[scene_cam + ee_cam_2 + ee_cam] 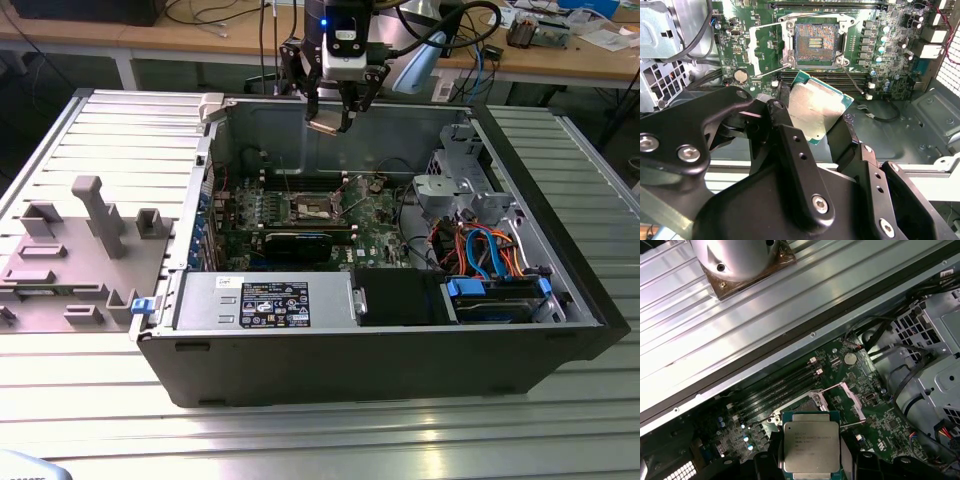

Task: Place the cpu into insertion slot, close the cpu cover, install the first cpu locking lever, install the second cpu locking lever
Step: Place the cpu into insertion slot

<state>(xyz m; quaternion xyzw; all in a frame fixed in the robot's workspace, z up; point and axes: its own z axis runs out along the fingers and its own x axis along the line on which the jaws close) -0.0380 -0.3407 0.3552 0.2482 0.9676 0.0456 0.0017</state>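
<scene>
Exterior view: one cpu [327, 126] clamped in jaws, well above one insertion slot [312, 209]. Second wrist view: one cpu cover [753, 47] swung open just beside that slot.

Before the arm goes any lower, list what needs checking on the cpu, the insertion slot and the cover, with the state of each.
1. Gripper shut on the cpu: ok.
2. Insertion slot empty, contacts exposed: ok.
3. Cpu cover swung open, off the slot: ok.
4. Cpu down at the slot: not ok; in the exterior view it hangs above the case.
5. Cpu orientation matches the slot: cannot tell.
</scene>
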